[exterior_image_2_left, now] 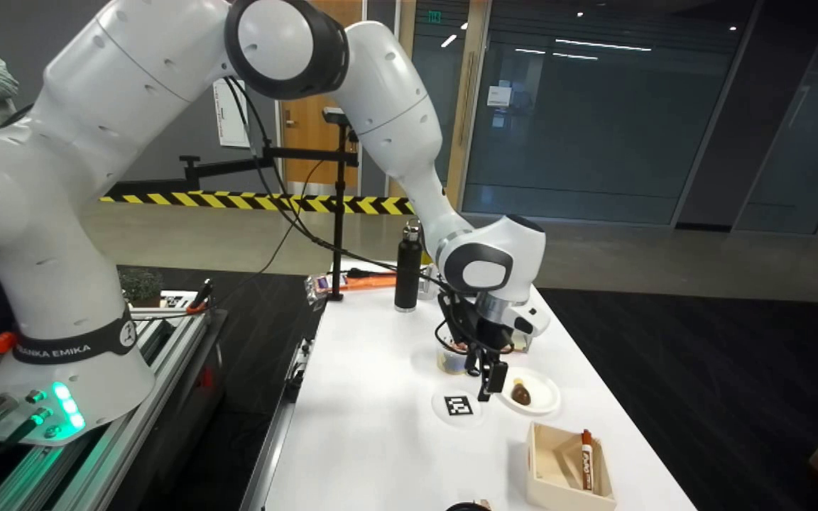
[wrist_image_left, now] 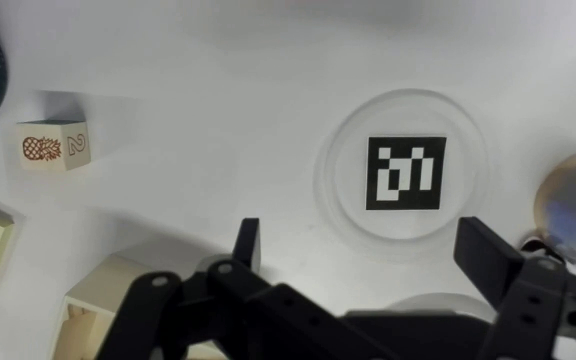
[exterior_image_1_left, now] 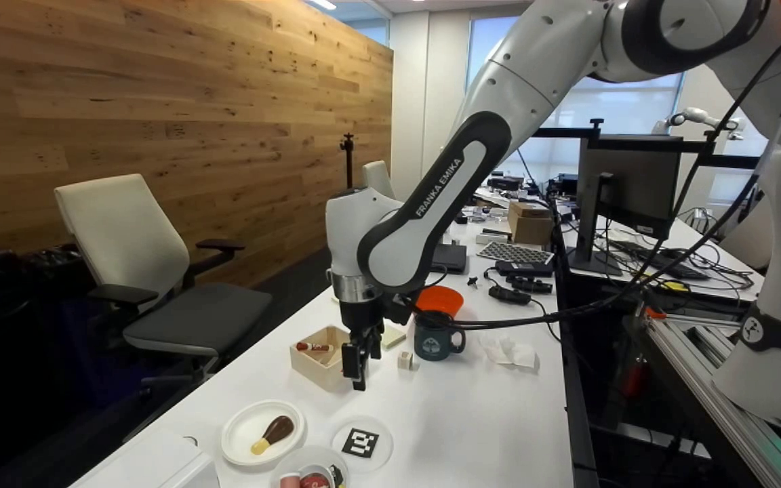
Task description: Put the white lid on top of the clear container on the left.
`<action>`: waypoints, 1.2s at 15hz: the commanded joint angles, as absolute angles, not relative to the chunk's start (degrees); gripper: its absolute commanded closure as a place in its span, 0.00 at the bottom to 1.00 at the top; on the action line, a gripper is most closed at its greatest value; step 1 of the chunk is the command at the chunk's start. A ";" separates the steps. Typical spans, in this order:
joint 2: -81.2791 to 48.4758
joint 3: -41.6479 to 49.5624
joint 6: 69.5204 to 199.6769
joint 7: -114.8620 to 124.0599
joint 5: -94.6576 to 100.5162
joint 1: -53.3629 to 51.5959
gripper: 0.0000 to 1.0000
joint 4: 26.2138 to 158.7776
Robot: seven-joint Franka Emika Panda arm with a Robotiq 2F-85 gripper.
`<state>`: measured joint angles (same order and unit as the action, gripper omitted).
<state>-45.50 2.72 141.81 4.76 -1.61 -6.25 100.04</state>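
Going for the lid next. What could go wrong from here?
In the wrist view the flat lid looks almost as wide as the gap of the open gripper, so it may not fit between the jaws. The white dish sits close beside the lid, and the gripper could nudge it on the way down. The clear container holds items; any standing above its rim, which I can't tell, could keep the lid from seating.

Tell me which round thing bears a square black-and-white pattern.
The flat round lid: only it has one. The white plate holds a brown-and-yellow piece; the clear container, several items.
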 commanded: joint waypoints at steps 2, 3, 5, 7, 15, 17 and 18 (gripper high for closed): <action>-50.49 0.10 140.50 5.88 -4.38 -2.85 0.00 92.20; -51.37 -0.54 140.56 5.73 -5.11 -2.19 0.00 91.02; -52.78 -1.47 140.13 5.67 -6.23 -1.29 0.00 89.34; -53.51 -1.66 139.28 6.04 -6.68 -0.96 0.00 89.50; -56.62 -0.90 135.68 7.49 -6.89 -0.25 0.00 89.79; -57.96 -0.70 135.26 7.46 -6.81 0.25 0.00 88.18; -58.45 -0.56 135.07 7.50 -6.73 0.45 0.00 87.48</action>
<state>-56.02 -0.48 137.15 6.93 -5.60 -0.57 91.39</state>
